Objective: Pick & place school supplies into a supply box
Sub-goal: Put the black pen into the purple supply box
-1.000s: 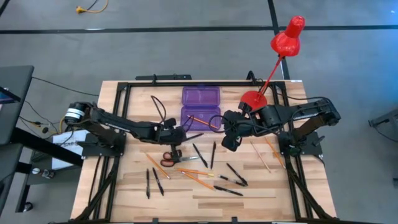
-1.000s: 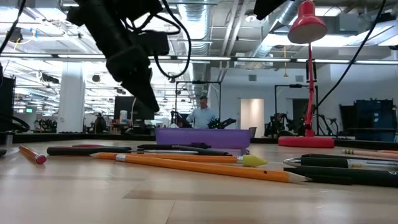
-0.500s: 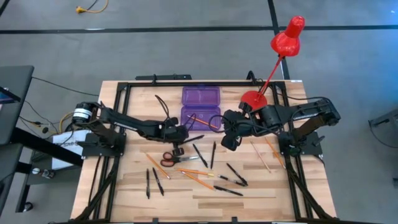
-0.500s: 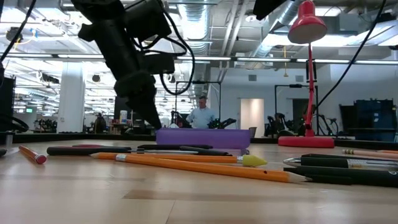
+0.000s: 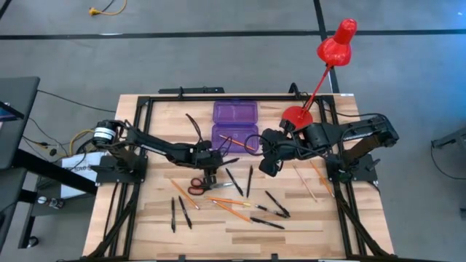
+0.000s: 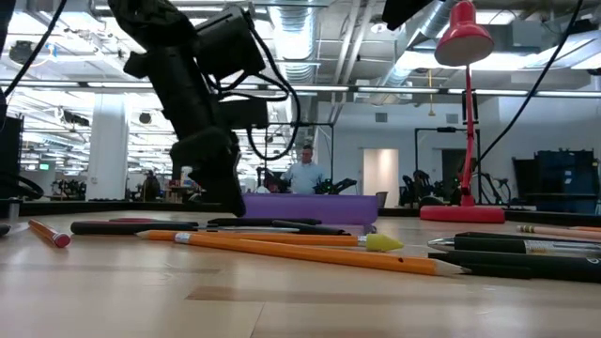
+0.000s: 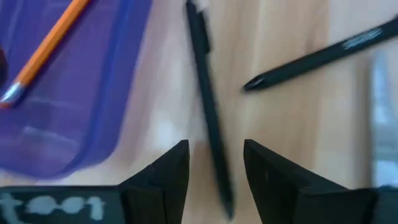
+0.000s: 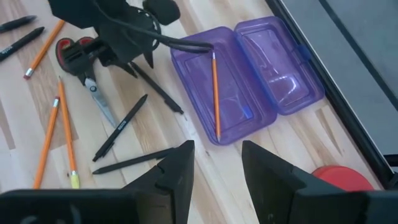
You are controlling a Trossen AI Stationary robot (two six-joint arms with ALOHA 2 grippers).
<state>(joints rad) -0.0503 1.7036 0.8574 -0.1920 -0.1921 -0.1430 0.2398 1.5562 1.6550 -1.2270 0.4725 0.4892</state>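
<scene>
One orange pencil (image 8: 214,93) in purple box (image 8: 249,74) (lid open), left gripper (image 7: 214,168) straddling black pen (image 7: 208,112)

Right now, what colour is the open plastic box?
Translucent purple: the open plastic box shows best in the right wrist view.

Even, bright overhead lighting; soft shadows. Left wrist view motion-blurred. Glare on ceiling lights (image 6: 310,86) at twelve o'clock.
</scene>
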